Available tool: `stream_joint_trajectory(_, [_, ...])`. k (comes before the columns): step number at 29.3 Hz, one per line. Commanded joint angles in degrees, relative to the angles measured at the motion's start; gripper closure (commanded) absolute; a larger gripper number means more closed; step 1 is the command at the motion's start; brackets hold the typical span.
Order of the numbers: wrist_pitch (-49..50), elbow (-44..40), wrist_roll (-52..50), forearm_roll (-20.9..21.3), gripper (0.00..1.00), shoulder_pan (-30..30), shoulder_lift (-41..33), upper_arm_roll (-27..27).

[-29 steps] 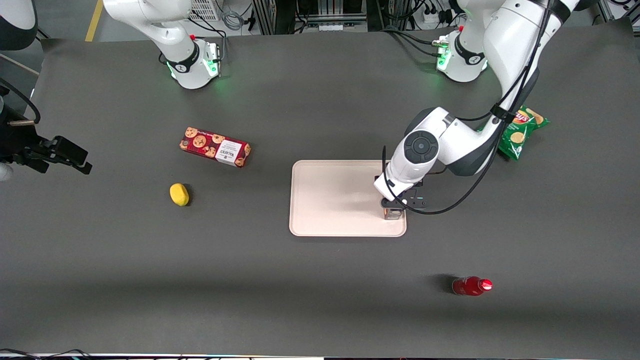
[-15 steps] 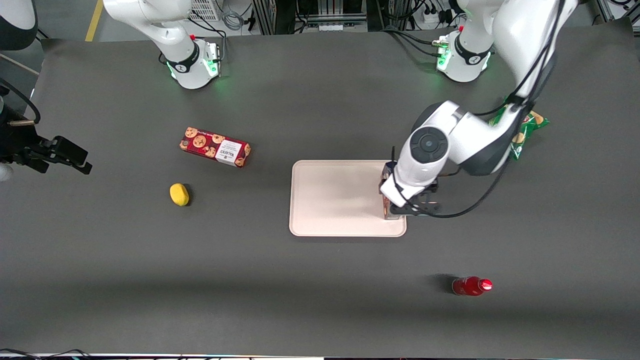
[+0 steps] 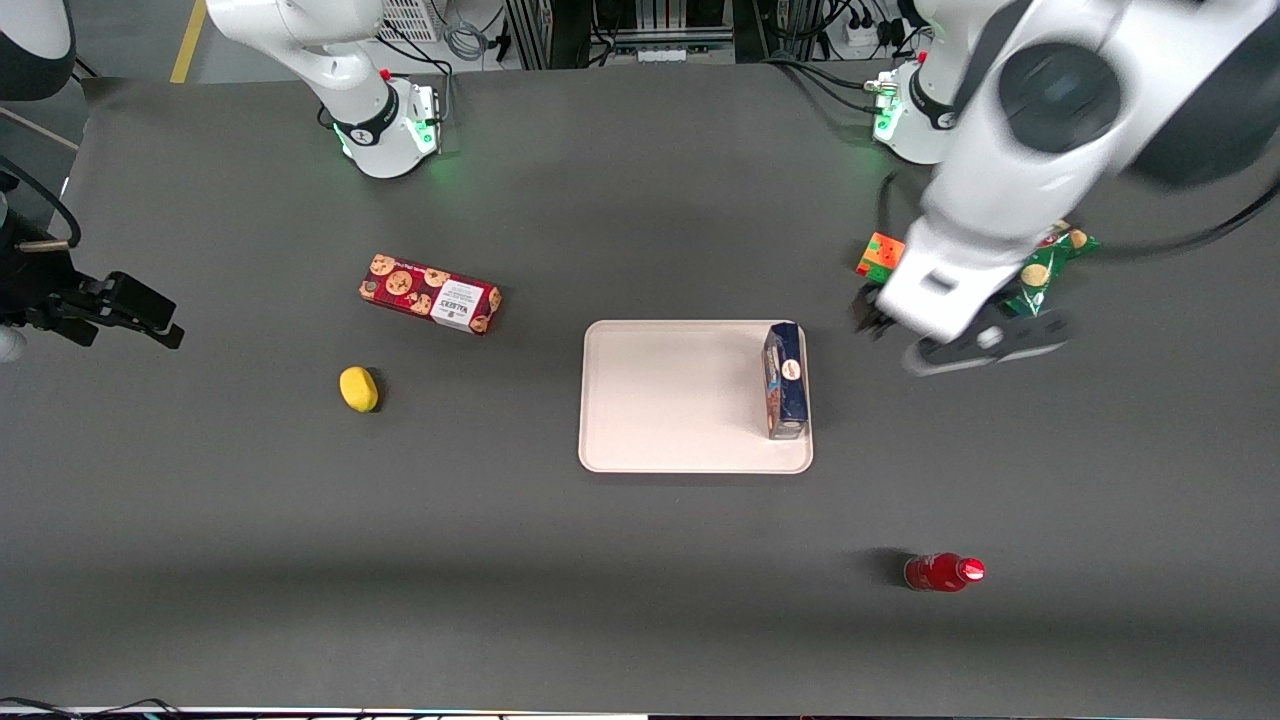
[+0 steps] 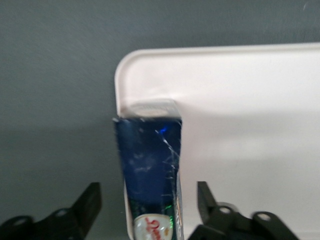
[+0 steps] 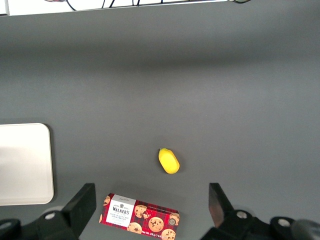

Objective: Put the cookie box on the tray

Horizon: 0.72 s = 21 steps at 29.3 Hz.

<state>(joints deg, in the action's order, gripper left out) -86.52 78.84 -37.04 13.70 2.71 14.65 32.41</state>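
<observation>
Two fingers (image 4: 90,202) spread, gripper (image 4: 148,210) above cookie box (image 3: 786,380) on tray (image 3: 670,400).

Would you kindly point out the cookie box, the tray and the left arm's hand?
cookie box (image 3: 787,380): front view, its blue top face.
tray (image 3: 670,400): front view, bare floor.
hand (image 4: 147,207): left wrist view, between its open fingertips, above the box.
</observation>
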Motion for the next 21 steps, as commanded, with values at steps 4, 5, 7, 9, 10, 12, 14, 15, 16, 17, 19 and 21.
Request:
stream_joint_trajectory(4, [13.8, -5.8, 18.6, -5.8, 0.00, 0.3, -7.5, -10.4])
stream_joint_trajectory(5, [14.9, -5.5, 21.4, -7.1, 0.00, 0.3, -9.4, -12.6])
stream_joint_trajectory(7, [16.1, -3.7, 27.0, -9.7, 0.00, 0.2, -12.3, -17.2])
stream_joint_trajectory(9, [15.9, -0.5, 31.5, -11.1, 0.00, 0.3, -14.9, -20.7])
stream_joint_trajectory(10, [15.0, 1.6, 33.5, -11.3, 0.00, 0.3, -16.1, -22.1])
stream_joint_trajectory(12, [12.2, 7.0, 36.6, -11.6, 0.00, 0.3, -18.9, -24.3])
stream_joint_trajectory(14, [6.9, 14.0, 37.9, -12.1, 0.00, 0.3, -22.3, -25.4])
stream_joint_trajectory(15, [4.4, 17.4, 38.1, -12.6, 0.00, 0.3, -23.9, -25.6])
stream_joint_trajectory(16, [1.8, 20.8, 38.2, -12.9, 0.00, 0.3, -25.3, -26.3])
stream_joint_trajectory(17, [-0.6, 24.0, 38.2, -13.3, 0.00, 0.3, -26.6, -27.2])
stream_joint_trajectory(19, [-5.3, 29.6, 38.7, -14.1, 0.00, 0.2, -28.9, -27.7])
stream_joint_trajectory(21, [-8.4, 33.0, 38.9, -14.3, 0.00, 0.2, -30.2, -27.8])
